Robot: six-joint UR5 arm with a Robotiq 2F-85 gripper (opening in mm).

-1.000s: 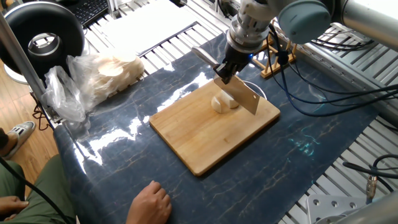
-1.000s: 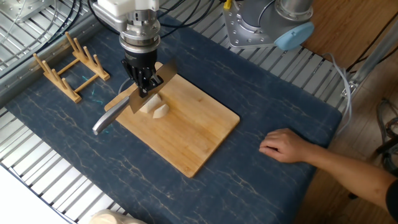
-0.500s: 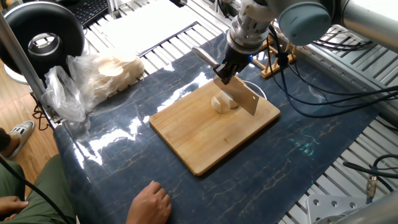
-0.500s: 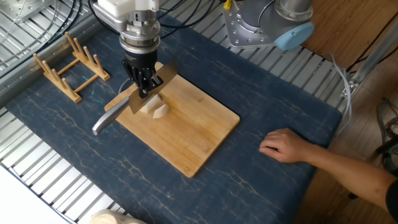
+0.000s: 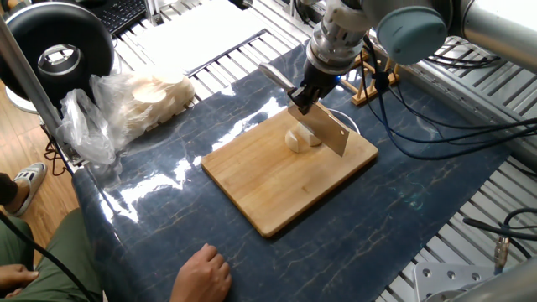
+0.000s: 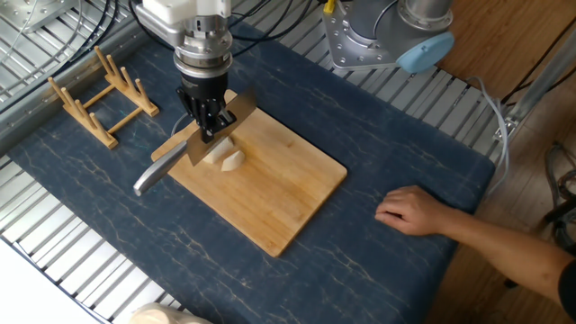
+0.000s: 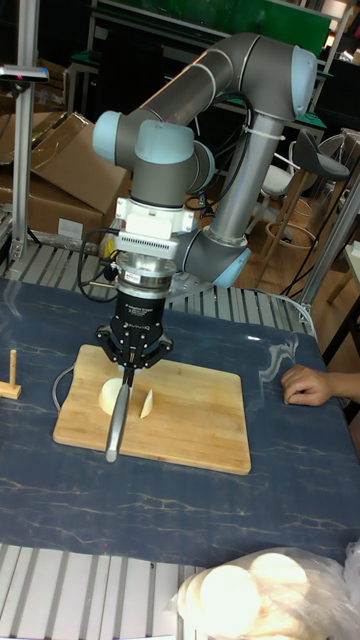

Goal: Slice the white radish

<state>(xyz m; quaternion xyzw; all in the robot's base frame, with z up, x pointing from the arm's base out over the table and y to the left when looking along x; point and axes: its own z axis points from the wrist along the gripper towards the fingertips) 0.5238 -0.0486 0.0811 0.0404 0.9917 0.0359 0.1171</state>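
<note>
**Me:** The fingers [image 6: 210, 126] are pinching the knife [image 6: 193, 142], blade down at the larger radish piece [image 6: 223, 157] on the cutting board [image 6: 279, 193].

**Spotter:** What's the risk?

**Me:** I think a loose wedge could roll under the blade, or the knife twist in my grip.

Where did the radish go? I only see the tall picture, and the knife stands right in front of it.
Observer: From the other fixed view, the white radish lies in pieces on the cutting board, near the corner under the gripper.
Operator: Is the knife flat?
Observer: No. From one fixed view, the knife stands on edge beside the pieces, blade slanting down to the board.
Operator: Anything behind the robot?
Observer: A wooden rack stands on the blue table.
</note>
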